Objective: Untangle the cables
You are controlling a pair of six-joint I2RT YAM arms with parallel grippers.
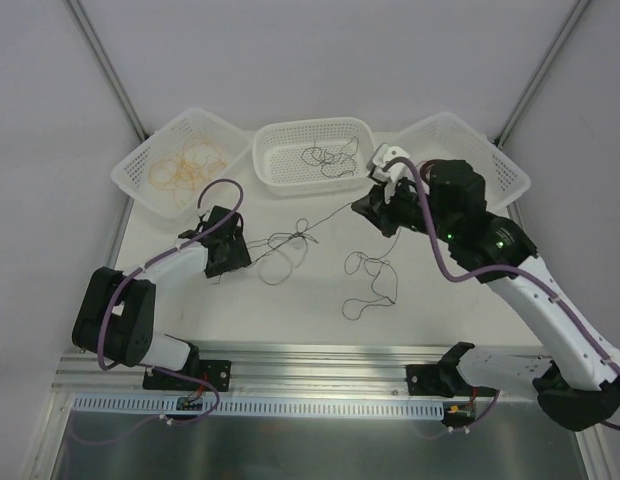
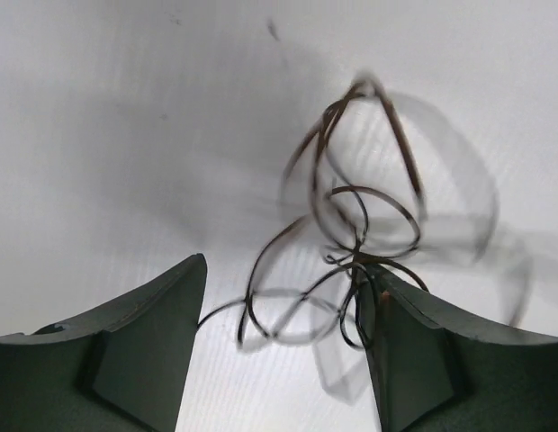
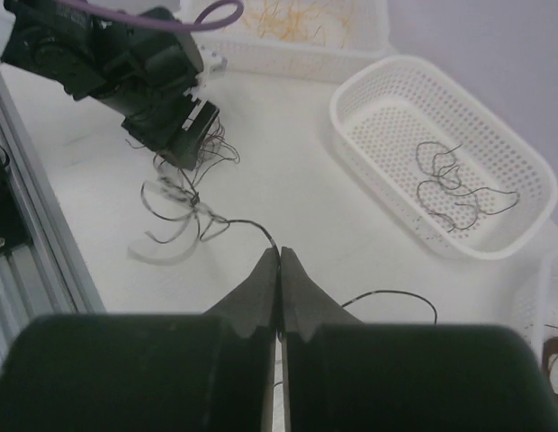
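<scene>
partly done; some cables (image 1: 325, 158) lie sorted in white baskets (image 1: 315, 125); a knotted bunch sits on the table (image 1: 290, 320) between arms; right gripper (image 3: 279, 254) pinches one strand; left gripper (image 2: 286, 267) spread around the knot

Left arm (image 1: 160, 265) stretched low, left gripper (image 2: 283, 268) jaws apart. Right arm (image 1: 550, 300) reaching left, right gripper (image 3: 279, 254) pinched tight on a cable (image 3: 250, 223).
</scene>
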